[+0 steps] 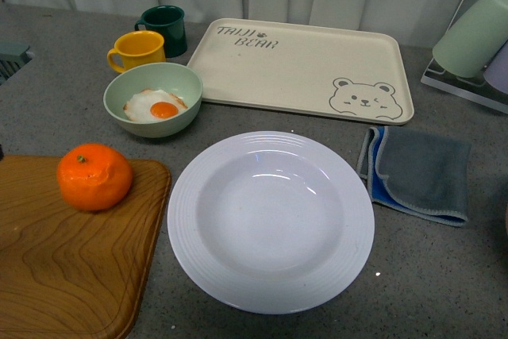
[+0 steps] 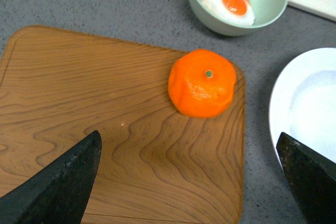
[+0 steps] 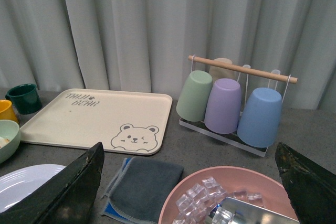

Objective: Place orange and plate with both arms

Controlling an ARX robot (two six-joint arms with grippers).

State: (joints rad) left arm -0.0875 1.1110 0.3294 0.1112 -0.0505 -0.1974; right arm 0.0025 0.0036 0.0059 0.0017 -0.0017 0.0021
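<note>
Nearest the robot, a wooden board [image 1: 71, 267] lies on the left side of the table. The orange [image 1: 94, 176] rests near its far right corner, close to the plate [image 1: 270, 220], which sits bare in the middle, between the two arms' sides. That layout seems meant to split the work: fruit for the left arm, plate within the right arm's reach.

The front view shows only a sliver of the left arm. The wrist views show both grippers. The left gripper [image 2: 188, 137] hangs above the board with its jaws spread wide and nothing between them. The orange lies just beyond it, stem dot up and not yet touched, so a grasp looks like the step in hand. The right gripper [image 3: 189, 148] is also spread and empty, held higher and facing the curtain.

The right wrist view alone reveals a pink bowl [image 3: 231, 198] of ice cubes close beneath that gripper.

Beyond the plate lie a folded grey cloth [image 1: 421, 172] and a green bowl [image 1: 153, 99] holding a fried egg. Farther back stand two mugs [image 1: 137, 51], the bear tray [image 1: 302, 69] and a rack of cups [image 3: 231, 103].
</note>
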